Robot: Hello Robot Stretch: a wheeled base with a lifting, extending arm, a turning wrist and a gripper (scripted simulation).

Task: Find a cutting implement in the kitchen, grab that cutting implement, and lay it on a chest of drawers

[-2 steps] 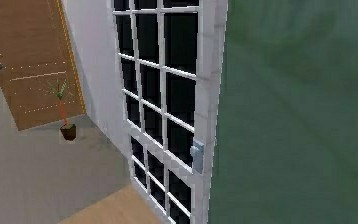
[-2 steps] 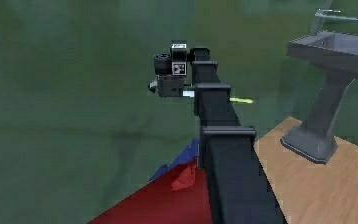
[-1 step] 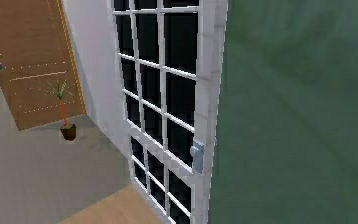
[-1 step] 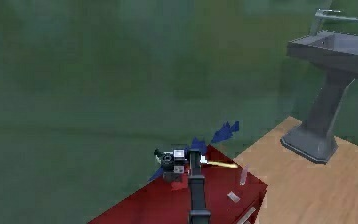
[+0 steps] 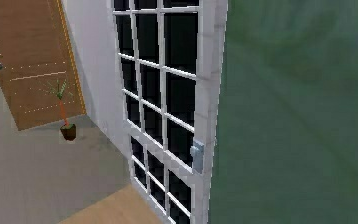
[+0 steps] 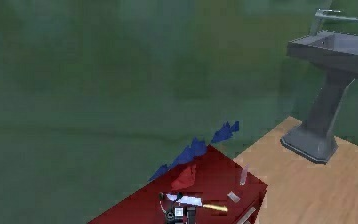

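A dark red flat top (image 6: pixel 147 205) fills the bottom of the arm side view, set against a green wall. On it, near the bottom edge, I see the gripper's (image 6: pixel 175 212) dark body with small white patches just above it. Right beside it lies a short thin thing with a yellow end (image 6: pixel 216 207), resting on the red top; its shape is too small to name. I cannot tell whether the gripper holds anything. A small red thing (image 6: pixel 187 176) and a jagged blue thing (image 6: pixel 202 145) lie farther out along the top's far edge.
A grey pedestal sink (image 6: pixel 327 70) with a tap stands on wooden floor at the arm side view's right. Ahead, a white-framed glass door (image 5: pixel 162 100) stands beside a green wall (image 5: pixel 297 110). A wooden door (image 5: pixel 27 60) and a potted plant (image 5: pixel 66 115) are at the forward view's left.
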